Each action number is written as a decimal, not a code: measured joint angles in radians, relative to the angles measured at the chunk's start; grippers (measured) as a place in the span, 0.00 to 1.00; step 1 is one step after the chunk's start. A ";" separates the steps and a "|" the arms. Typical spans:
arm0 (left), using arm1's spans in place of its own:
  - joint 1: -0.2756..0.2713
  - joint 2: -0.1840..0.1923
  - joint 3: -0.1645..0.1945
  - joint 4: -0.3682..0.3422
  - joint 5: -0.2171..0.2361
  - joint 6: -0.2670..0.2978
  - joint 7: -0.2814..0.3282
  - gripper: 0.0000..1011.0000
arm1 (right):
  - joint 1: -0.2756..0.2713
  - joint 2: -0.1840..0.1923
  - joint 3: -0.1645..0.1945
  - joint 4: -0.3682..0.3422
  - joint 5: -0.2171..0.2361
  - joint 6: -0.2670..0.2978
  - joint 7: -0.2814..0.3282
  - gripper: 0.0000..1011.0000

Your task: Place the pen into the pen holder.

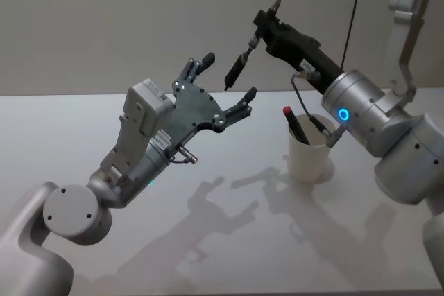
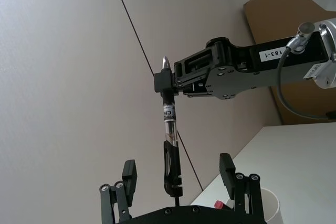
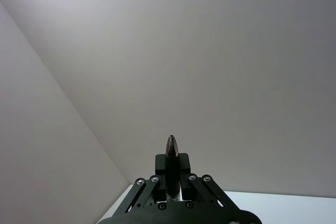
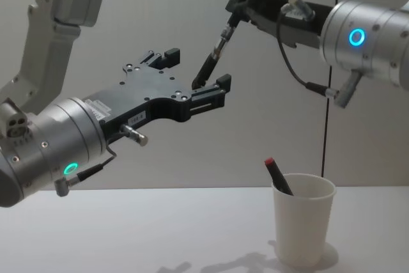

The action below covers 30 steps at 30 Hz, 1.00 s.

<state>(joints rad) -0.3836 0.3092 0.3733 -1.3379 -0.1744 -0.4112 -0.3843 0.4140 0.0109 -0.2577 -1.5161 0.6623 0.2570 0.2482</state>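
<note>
A dark pen [image 1: 239, 64] hangs slanted in the air, its upper end clamped in my right gripper [image 1: 262, 22], which is shut on it. In the left wrist view the pen [image 2: 169, 145] runs down from the right gripper [image 2: 164, 82] into the gap of my left gripper [image 2: 178, 166]. The left gripper [image 1: 227, 76] is open, its fingers wide apart on either side of the pen's lower end without touching it. The pen holder [image 1: 310, 157], a white paper cup, stands on the table below and to the right, also seen in the chest view [image 4: 303, 222].
A second pen with a red cap [image 1: 295, 124] leans inside the cup. The white table [image 1: 208, 240] spreads around it, with a plain wall behind.
</note>
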 joint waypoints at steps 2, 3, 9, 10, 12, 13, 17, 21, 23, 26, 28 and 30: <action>0.000 0.000 0.000 0.000 0.000 0.000 0.000 0.99 | 0.000 0.001 0.000 -0.001 0.000 -0.002 -0.003 0.14; 0.000 0.000 0.000 0.000 0.000 0.000 0.000 0.99 | -0.001 0.001 0.000 -0.002 0.000 -0.004 -0.004 0.14; 0.000 0.000 0.000 0.000 0.000 0.000 0.000 0.99 | -0.005 0.006 -0.001 -0.009 -0.011 -0.022 -0.020 0.14; 0.000 0.000 0.000 0.000 0.000 0.000 0.000 0.99 | -0.007 0.007 -0.001 -0.010 -0.017 -0.029 -0.025 0.14; 0.000 0.000 0.000 0.000 0.000 0.000 0.000 0.99 | -0.010 0.009 -0.001 -0.013 -0.025 -0.039 -0.032 0.14; 0.000 0.000 0.000 0.000 0.000 0.000 0.000 0.99 | -0.011 0.010 -0.001 -0.014 -0.029 -0.045 -0.036 0.14; 0.000 0.000 0.000 0.000 0.000 0.000 0.000 0.99 | -0.019 0.015 -0.001 -0.023 -0.058 -0.077 -0.060 0.14; 0.000 0.000 0.000 0.000 0.000 0.000 0.000 0.99 | -0.028 0.021 -0.001 -0.031 -0.088 -0.107 -0.085 0.14; 0.000 0.000 0.000 0.000 0.000 0.000 0.000 0.99 | -0.033 0.024 -0.001 -0.036 -0.109 -0.127 -0.102 0.14; 0.000 0.000 0.000 0.000 0.000 0.000 0.000 0.99 | -0.039 0.028 0.000 -0.043 -0.140 -0.152 -0.127 0.14; 0.000 0.000 0.000 0.000 0.000 0.000 0.000 0.99 | -0.042 0.030 0.000 -0.045 -0.156 -0.164 -0.139 0.14; 0.000 0.000 0.000 0.000 0.000 0.000 0.000 0.99 | -0.047 0.033 0.000 -0.049 -0.181 -0.181 -0.157 0.14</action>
<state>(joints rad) -0.3836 0.3091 0.3733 -1.3379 -0.1743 -0.4112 -0.3843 0.3668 0.0438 -0.2580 -1.5650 0.4814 0.0765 0.0907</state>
